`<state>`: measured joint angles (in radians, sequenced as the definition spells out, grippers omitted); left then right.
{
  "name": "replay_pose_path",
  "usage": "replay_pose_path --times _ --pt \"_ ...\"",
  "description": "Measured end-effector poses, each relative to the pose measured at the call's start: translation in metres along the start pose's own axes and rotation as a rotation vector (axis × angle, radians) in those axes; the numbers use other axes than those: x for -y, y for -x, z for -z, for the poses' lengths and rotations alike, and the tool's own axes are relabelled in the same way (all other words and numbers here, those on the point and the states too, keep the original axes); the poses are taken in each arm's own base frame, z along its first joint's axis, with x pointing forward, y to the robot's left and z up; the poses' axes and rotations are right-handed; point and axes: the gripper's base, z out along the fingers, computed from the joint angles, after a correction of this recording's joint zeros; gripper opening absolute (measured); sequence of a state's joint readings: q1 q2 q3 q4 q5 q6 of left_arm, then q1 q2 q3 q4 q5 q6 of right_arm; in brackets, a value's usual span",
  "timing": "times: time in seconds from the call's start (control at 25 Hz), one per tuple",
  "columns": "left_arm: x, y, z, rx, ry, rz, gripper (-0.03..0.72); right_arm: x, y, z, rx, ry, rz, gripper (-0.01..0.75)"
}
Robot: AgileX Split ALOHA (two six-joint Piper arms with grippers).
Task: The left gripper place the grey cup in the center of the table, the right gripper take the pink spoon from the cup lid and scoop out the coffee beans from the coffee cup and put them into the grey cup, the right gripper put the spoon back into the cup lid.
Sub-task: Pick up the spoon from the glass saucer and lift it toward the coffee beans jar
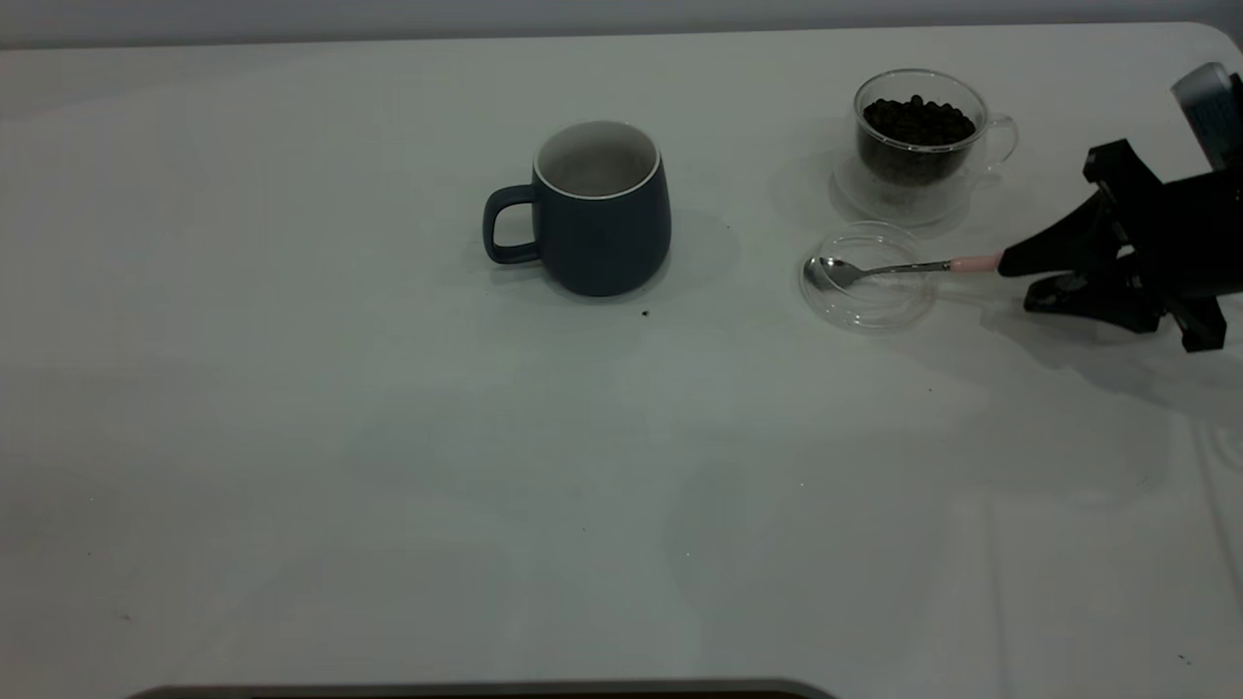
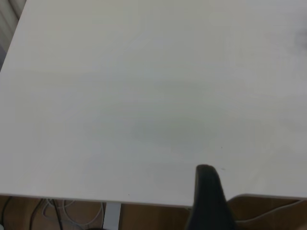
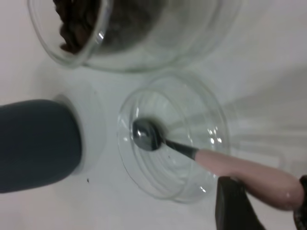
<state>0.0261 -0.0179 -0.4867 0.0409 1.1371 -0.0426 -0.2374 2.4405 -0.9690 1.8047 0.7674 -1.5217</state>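
Observation:
The grey cup [image 1: 602, 209] stands upright and empty near the middle of the table [image 1: 388, 437], handle to the left; its side shows in the right wrist view [image 3: 33, 143]. The coffee cup [image 1: 918, 146] with coffee beans [image 1: 918, 121] stands at the back right. In front of it lies the cup lid [image 1: 867, 277] with the pink spoon [image 1: 874, 270] in it, bowl in the lid, handle pointing right. My right gripper [image 1: 1015, 282] is low at the handle's end, jaws apart on either side of the pink handle [image 3: 240, 172]. The left gripper is outside the exterior view.
The left wrist view shows bare tabletop [image 2: 144, 96], the table's edge and one dark finger [image 2: 207, 191] of the left gripper. A small dark speck [image 1: 645, 313] lies in front of the grey cup.

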Motion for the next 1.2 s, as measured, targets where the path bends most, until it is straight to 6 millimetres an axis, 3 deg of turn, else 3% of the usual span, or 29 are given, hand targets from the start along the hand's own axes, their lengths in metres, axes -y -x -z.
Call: replay_pose_path --times 0.8,1.2 --pt "0.0 0.0 0.0 0.0 0.0 -0.004 0.569 -0.007 0.004 0.0 0.008 0.061 0.092 0.338" --pt "0.0 0.0 0.0 0.0 0.0 -0.003 0.569 -0.011 0.001 0.0 -0.039 0.11 0.145 0.238"
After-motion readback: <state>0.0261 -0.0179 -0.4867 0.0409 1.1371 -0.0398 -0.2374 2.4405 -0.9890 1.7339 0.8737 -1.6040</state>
